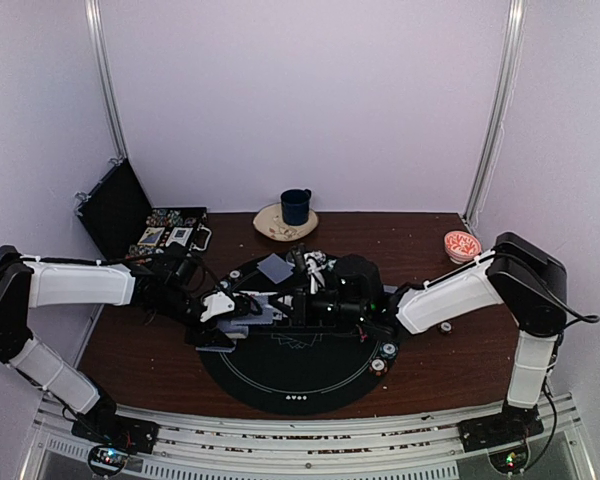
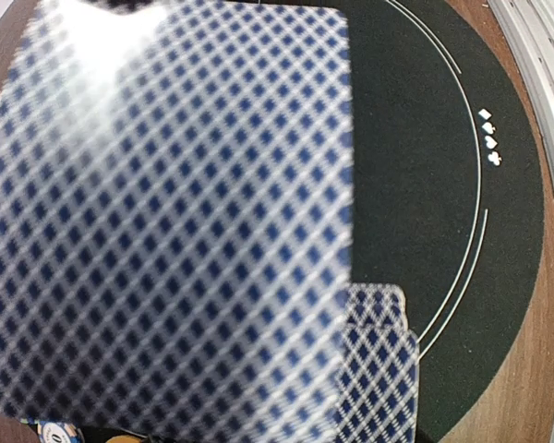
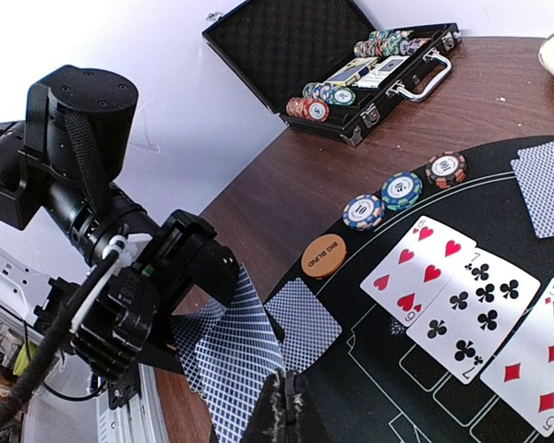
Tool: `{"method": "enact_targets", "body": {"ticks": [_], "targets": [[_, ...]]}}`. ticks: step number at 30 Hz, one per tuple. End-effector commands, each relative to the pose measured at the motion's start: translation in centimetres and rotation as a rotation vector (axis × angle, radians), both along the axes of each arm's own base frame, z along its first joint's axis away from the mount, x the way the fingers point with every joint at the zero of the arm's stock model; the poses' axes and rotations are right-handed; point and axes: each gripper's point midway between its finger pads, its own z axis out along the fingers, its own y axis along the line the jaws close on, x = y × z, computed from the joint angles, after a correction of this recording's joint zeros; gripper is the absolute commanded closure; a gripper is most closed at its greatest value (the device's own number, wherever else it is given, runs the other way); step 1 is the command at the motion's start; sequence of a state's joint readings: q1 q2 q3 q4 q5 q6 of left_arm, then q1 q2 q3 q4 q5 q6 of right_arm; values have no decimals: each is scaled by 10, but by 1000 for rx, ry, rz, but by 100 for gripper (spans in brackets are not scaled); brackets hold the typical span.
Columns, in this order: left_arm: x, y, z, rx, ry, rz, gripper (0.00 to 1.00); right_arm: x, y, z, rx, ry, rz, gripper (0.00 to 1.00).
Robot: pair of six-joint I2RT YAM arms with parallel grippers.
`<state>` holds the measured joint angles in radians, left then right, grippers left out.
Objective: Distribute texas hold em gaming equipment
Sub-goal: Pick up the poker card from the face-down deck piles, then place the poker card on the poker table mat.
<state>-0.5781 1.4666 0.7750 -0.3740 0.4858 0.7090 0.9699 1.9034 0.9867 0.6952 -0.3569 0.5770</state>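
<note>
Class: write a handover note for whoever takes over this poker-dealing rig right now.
Left gripper: shut on the fanned deck over the mat's edge.
Right gripper: shut at the deck's edge; pinched card unconfirmed.
Done: three face-up cards, three chips, orange button, face-down cards on the mat.
To do: probably further dealing; spare chips sit in the case.

The left gripper (image 3: pixel 206 306) grips blue-backed cards (image 3: pixel 229 365) over the mat's (image 3: pixel 415 406) edge, the right gripper (image 3: pixel 283 408) closed just beside them, with an orange disc (image 3: pixel 324 256) and three chip stacks (image 3: pixel 402 190) at the rim and three face-up cards (image 3: pixel 471 309) inside.
</note>
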Motion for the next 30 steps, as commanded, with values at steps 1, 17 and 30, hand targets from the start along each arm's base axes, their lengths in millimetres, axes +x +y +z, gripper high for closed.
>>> {"method": "enact_targets", "body": {"ticks": [1,17,30], "targets": [[7,-6,5,-16,-18,11,62,4,-13,14,63,-8,-50,100],[11,-6,3,-10,-15,30,62,53,-117,-1,71,48,-529,100],[11,-5,3,-10,-17,32,62,58,-92,-66,-310,100,-487,61]]}}
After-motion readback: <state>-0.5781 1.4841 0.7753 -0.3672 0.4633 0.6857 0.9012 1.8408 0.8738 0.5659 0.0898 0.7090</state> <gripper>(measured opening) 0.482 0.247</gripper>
